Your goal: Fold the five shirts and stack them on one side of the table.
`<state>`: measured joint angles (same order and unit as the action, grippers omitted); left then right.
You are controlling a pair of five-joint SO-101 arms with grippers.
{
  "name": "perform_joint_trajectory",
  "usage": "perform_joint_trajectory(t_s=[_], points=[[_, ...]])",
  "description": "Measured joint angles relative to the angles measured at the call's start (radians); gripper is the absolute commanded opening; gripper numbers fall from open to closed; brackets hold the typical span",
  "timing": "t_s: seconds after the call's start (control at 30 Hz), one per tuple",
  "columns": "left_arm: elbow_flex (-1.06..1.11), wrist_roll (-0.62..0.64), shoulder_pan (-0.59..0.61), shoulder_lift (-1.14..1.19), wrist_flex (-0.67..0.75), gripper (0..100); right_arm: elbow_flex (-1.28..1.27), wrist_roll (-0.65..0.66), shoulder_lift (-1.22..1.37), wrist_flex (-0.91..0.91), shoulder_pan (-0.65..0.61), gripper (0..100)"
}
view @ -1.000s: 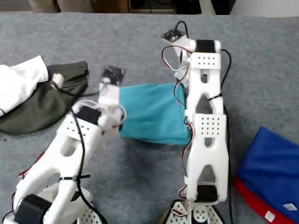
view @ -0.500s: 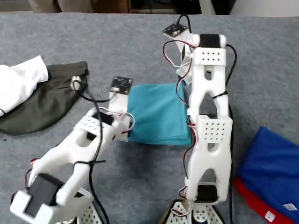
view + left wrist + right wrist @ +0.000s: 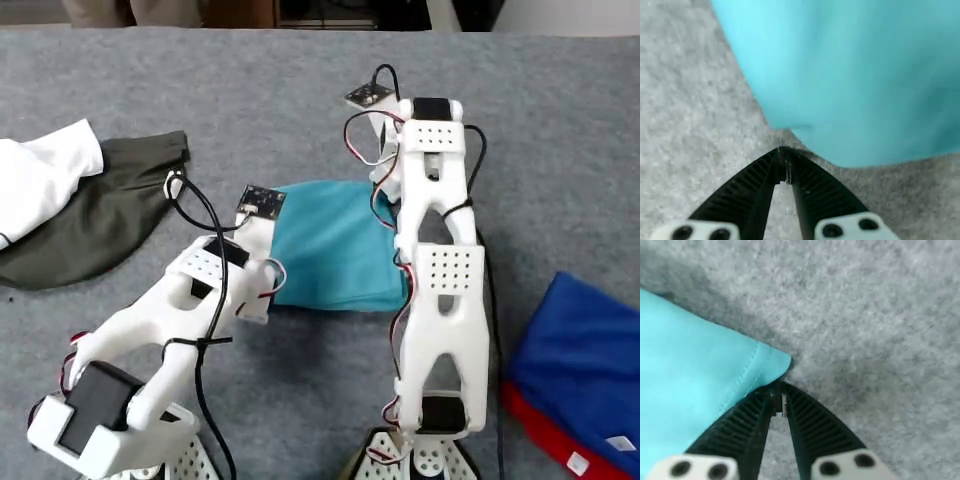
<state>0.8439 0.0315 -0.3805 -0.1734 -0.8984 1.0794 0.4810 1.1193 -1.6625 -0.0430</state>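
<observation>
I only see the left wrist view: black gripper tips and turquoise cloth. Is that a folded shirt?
Observer: Yes. The teal shirt lies folded in a rectangle between the two arms.
Operator: And the other arm?
Observer: The right gripper is shut beside a corner of that shirt.
Operator: More shirts?
Observer: A blue shirt on a red shirt at the right; a white shirt and dark olive shirt unfolded at the left.

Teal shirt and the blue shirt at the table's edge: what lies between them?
In the high view, the right arm stands between teal shirt and blue shirt, with bare table beside it.
</observation>
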Motion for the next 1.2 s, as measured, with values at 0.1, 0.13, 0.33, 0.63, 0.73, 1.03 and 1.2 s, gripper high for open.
perform_joint_trajectory(t_s=[0.1,0.13,0.33,0.63,0.73,1.03,1.2], points=[[0.000,0.000,-0.002,0.000,-0.015,2,0.006,0.000,0.000,-0.021,-0.006,0.5],[0.000,0.000,-0.002,0.000,-0.021,2,0.029,0.000,0.000,-0.040,-0.011,0.5],[-0.025,0.002,0.029,-0.173,-0.097,2,0.199,0.000,-0.006,-0.101,-0.020,0.5],[-0.075,0.002,0.092,-0.419,0.061,2,0.215,0.000,-0.170,-0.104,-0.020,0.5],[-0.063,0.002,0.097,-0.347,0.227,2,0.172,-0.009,-0.253,-0.106,-0.020,0.5],[-0.325,0.002,0.219,0.170,0.342,2,-0.431,-0.012,-0.655,-0.089,-0.020,0.5],[-0.445,0.002,0.247,0.388,0.342,2,-0.861,-0.012,-0.878,0.054,-0.075,0.5]])
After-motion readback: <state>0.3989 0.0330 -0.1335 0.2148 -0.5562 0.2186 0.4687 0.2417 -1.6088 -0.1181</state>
